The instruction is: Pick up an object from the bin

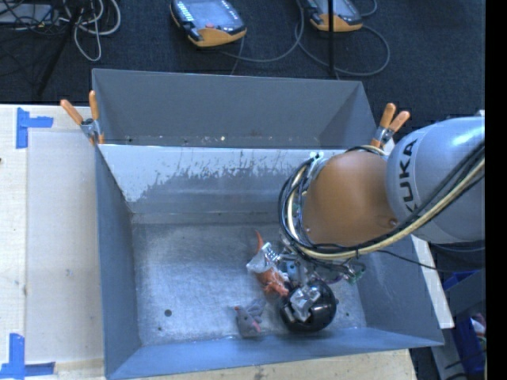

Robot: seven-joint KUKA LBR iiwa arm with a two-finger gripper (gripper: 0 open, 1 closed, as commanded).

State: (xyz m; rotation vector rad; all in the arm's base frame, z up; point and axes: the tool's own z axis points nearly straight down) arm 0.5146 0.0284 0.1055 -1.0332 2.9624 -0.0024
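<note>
Where the floor of the grey bin (182, 267) meets its near wall, a small grey angular piece (250, 321) lies down and left of the gripper (305, 291), apart from it. Just left of the gripper sits a crumpled orange, white and silver thing (268, 269), and a black rounded thing (318, 313) lies right beneath the gripper. Up and right of the gripper sits the orange-covered wrist (344, 200), and I cannot tell whether the gripper is released or clenched.
</note>
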